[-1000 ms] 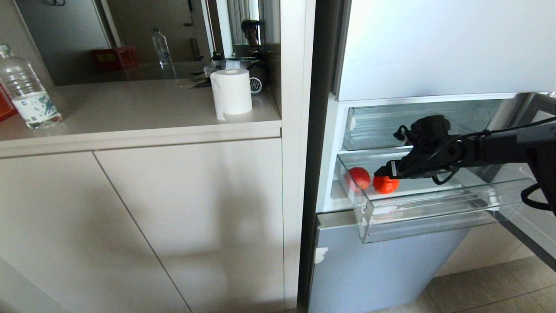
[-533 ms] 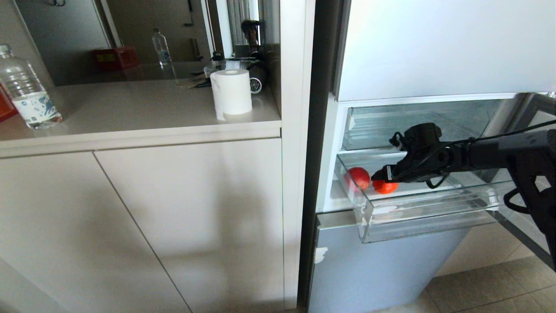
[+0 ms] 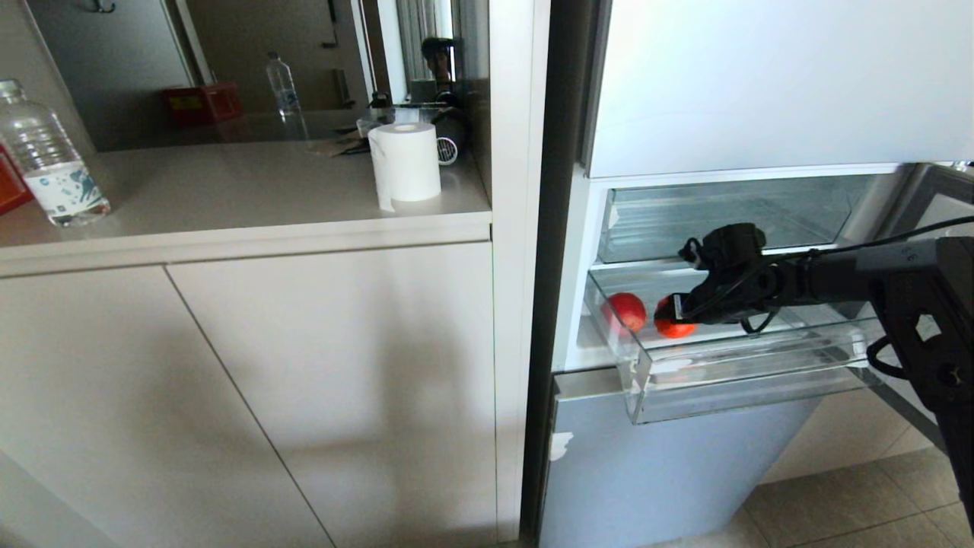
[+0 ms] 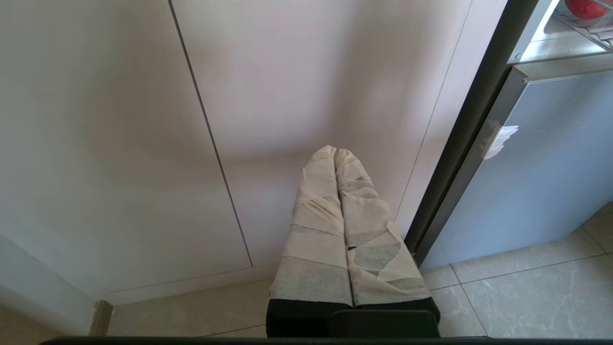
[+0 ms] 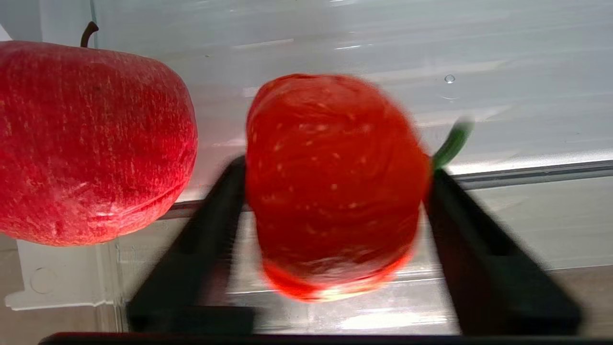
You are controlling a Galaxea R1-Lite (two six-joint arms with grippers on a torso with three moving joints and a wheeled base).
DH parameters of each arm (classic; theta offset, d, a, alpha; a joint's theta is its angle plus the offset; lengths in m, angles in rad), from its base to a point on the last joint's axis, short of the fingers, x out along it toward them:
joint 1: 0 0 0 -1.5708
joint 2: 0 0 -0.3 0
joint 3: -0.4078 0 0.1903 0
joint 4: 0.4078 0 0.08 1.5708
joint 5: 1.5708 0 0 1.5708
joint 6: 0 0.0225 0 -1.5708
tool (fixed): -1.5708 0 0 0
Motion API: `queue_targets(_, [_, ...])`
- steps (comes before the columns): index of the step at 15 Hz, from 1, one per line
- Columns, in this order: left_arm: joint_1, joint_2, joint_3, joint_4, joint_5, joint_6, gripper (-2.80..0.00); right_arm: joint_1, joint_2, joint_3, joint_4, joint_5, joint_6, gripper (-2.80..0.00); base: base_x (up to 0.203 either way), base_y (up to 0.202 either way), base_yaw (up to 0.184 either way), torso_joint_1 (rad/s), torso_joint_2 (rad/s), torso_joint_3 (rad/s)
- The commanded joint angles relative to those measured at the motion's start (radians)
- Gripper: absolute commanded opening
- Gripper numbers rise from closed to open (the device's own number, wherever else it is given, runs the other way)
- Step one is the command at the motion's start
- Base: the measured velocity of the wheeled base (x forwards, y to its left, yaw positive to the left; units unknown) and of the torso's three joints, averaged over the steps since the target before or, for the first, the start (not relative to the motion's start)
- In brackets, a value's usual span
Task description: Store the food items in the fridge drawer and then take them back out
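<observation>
right gripper hugging pumpkin (stem wrist-only)

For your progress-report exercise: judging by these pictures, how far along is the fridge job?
Done: the round red apple lies in the clear plastic lower drawer. In hand: the right end effector brackets the orange-red ribbed piece, fingers at its sides. Left: clearing out both. The left end effector hangs shut.

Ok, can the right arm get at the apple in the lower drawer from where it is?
Probably yes. The fridge drawer is pulled out with its top uncovered, and the apple sits just beside the orange-red piece that the right tool is closing around. That piece would have to be let go first.
</observation>
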Motion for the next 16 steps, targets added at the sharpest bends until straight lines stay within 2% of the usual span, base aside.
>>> queue_targets(1, [0.0, 0.0, 0.0, 0.001, 0.0, 0.001, -2.8, 0.001, 0.004, -0.008, -0.007, 0.0, 0.004, -2.8, 0.0, 0.0, 0.0, 0.0, 0.0, 0.0])
queue_targets(10, [0.0, 0.0, 0.0, 0.001, 0.0, 0.001, -2.8, 0.004, -0.162, 0.04, 0.007, -0.001, 0.035, -2.8, 0.0, 0.0, 0.0, 0.0, 0.0, 0.0])
queue_targets(12, [0.0, 0.0, 0.0, 0.001, 0.0, 0.001, -2.8, 0.005, -0.245, 0.119, 0.007, -0.003, 0.035, -2.8, 0.0, 0.0, 0.0, 0.0, 0.0, 0.0])
queue_targets(16, [0.0, 0.0, 0.0, 0.001, 0.0, 0.001, -2.8, 0.006, -0.464, 0.361, 0.014, -0.023, 0.034, -2.8, 0.0, 0.0, 0.0, 0.0, 0.0, 0.0])
